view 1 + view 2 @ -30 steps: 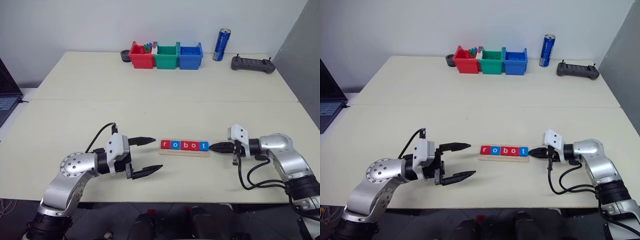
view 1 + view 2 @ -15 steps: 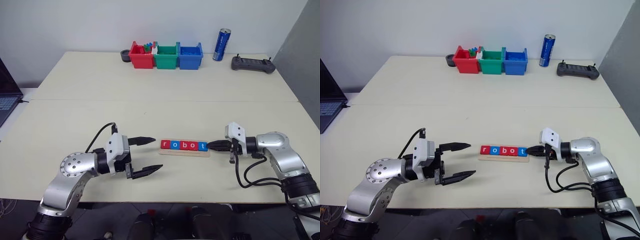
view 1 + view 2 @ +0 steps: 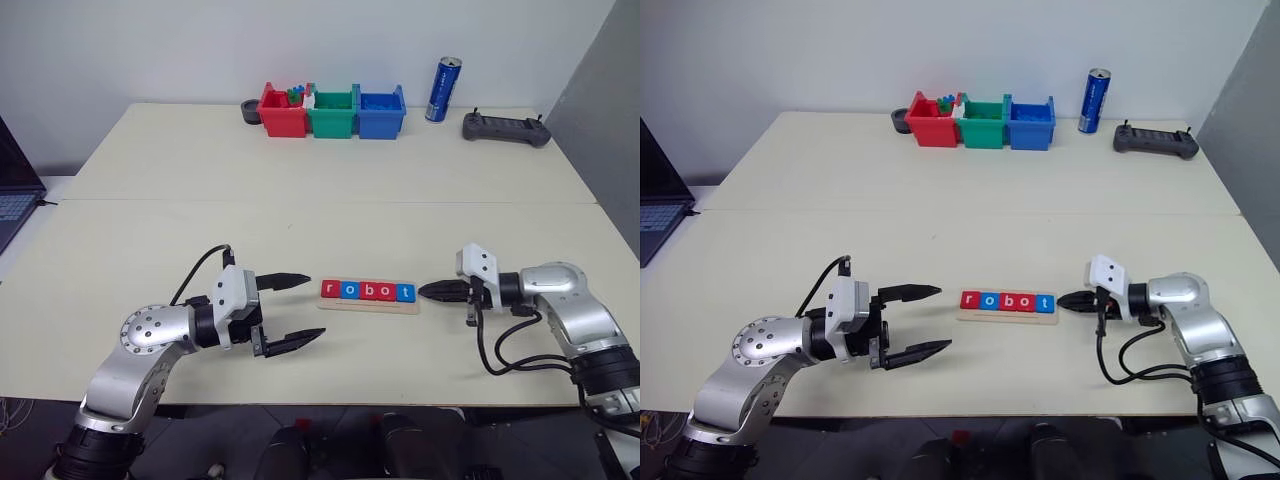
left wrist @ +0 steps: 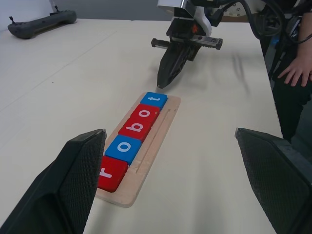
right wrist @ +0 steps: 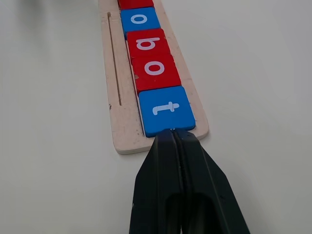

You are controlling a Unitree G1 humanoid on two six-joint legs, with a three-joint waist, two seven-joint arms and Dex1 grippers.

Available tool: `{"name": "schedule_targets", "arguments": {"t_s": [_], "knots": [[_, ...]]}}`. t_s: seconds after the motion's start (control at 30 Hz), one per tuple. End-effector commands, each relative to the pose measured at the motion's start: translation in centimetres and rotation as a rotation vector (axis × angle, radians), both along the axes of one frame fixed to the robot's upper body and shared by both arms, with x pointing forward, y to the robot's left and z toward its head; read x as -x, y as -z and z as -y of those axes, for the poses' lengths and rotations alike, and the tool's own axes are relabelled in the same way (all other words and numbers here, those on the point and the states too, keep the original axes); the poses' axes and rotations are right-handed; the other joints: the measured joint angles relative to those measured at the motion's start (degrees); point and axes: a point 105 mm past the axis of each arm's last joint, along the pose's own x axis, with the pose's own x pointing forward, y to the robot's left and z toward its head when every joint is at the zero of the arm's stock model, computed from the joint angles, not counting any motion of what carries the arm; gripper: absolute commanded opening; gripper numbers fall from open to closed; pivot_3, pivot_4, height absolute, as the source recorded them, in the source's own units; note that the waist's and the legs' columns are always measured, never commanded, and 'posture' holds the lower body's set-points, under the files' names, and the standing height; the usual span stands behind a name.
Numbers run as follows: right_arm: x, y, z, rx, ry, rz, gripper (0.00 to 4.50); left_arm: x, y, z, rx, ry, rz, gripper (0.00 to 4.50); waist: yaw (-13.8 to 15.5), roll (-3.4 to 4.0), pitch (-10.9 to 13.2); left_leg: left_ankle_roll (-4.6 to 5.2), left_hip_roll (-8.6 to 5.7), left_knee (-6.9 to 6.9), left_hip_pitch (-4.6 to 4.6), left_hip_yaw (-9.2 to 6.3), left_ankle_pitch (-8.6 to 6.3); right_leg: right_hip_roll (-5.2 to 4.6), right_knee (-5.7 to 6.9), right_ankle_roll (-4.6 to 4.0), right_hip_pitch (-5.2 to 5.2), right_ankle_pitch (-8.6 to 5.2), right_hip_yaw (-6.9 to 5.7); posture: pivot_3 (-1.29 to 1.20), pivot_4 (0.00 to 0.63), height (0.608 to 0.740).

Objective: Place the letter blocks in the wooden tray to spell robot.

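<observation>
my right fingers [image 5: 171, 139] pressed together, tips at the blue t end, contact hard to tell, five letter blocks [image 3: 367, 290] reading robot, red-blue-red-red-blue, in the wooden tray [image 3: 369, 304] at mid tabletop [image 3: 300, 200], my left fingers [image 3: 292, 312] spread wide, empty, near the r end

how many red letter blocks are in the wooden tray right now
3. On the wooden tray, the red r sits at one end; the red b and red o sit side by side, before the blue t.
</observation>
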Motion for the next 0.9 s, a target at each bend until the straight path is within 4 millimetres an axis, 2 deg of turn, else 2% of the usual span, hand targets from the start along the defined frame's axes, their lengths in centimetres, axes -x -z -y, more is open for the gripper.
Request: {"name": "schedule_targets", "arguments": {"t_s": [0.03,0.27,0.9], "knots": [[-0.19,-0.65,0.21,-0.003,0.001,0.029,0.04,0.10,-0.89,-0.02,0.008,0.002,0.039,4.50,0.0,0.00,0.0,0.00,0.00,0.00,0.00,0.00,0.00,0.00,0.00,0.00,0.00,0.00,0.00,0.00,0.150,0.740],[-0.20,-0.15,-0.77,-0.019,-0.011,0.025,0.04,0.13,-1.01,-0.06,0.007,0.001,0.039,4.50,0.0,0.00,0.0,0.00,0.00,0.00,0.00,0.00,0.00,0.00,0.00,0.00,0.00,0.00,0.00,0.00,0.150,0.740],[-0.50,-0.17,0.05,-0.009,0.003,0.022,0.04,0.49,-0.84,-0.27,0.001,-0.003,0.031,4.50,0.0,0.00,0.0,0.00,0.00,0.00,0.00,0.00,0.00,0.00,0.00,0.00,0.00,0.00,0.00,0.00,0.150,0.740]]}}
